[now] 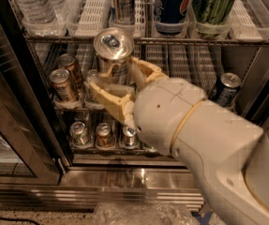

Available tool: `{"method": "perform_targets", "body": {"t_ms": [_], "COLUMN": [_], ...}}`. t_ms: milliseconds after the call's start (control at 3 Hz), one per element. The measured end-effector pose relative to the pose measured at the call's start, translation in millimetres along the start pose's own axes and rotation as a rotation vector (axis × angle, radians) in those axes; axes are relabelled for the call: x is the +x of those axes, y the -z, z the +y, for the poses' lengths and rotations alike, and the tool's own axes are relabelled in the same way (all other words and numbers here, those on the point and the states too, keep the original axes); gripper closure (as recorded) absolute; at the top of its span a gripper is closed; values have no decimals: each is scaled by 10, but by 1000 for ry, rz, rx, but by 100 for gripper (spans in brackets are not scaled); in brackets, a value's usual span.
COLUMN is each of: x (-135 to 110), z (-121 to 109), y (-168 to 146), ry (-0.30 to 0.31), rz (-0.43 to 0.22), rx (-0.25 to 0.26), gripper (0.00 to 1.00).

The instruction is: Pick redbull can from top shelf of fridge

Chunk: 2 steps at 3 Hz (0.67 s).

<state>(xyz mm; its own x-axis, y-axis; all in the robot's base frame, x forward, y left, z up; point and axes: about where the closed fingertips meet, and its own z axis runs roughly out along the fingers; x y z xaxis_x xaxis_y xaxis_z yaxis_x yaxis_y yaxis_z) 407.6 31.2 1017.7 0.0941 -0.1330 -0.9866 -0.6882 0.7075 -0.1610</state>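
With my claw (120, 80) clamped round the redbull can (114, 46), I'd draw it straight back, upright, clear of the top shelf (78, 39).

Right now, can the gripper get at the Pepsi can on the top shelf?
Probably not. The Pepsi can stands unblocked at the top shelf front, but the gripper, just below that shelf, is shut on the redbull can.

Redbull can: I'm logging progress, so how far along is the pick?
Done: the claw is shut on the redbull can, which is out in front of the top shelf. In hand: drawing it back and down. Left: drawing it clear of the fridge.
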Motion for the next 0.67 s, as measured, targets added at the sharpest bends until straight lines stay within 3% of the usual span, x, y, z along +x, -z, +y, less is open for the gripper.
{"method": "perform_targets", "body": {"t_ms": [333, 667], "x": [151, 151], "z": [335, 335], "y": [160, 160], "ry": [-73, -73], "rz": [40, 40], "rx": [-79, -79], "gripper": [100, 100]}}
